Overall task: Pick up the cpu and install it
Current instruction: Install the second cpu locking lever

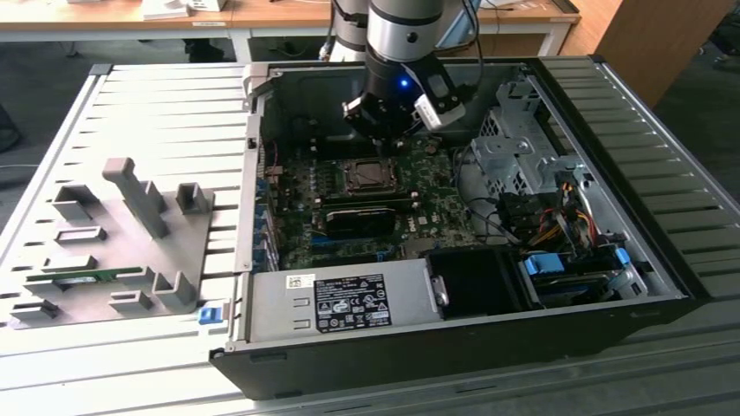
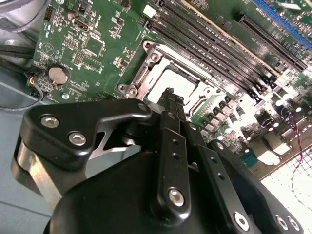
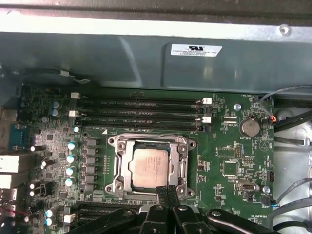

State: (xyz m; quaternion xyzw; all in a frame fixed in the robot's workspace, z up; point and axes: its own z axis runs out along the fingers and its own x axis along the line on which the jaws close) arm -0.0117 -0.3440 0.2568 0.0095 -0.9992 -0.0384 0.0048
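The cpu, a silvery square chip, lies flat inside the metal socket frame on the green motherboard. It also shows in the second wrist view, cpu, just beyond my fingertips. My gripper hovers close above the socket's edge with its two black fingers pressed together and nothing between them. In the exterior view the gripper hangs inside the open computer case, just behind the socket.
Memory slots run beside the socket, and a coin battery sits nearby. The case walls, a drive cage and cable bundles surround the board. A grey fixture plate with blocks and a green strip lies at the exterior view's left.
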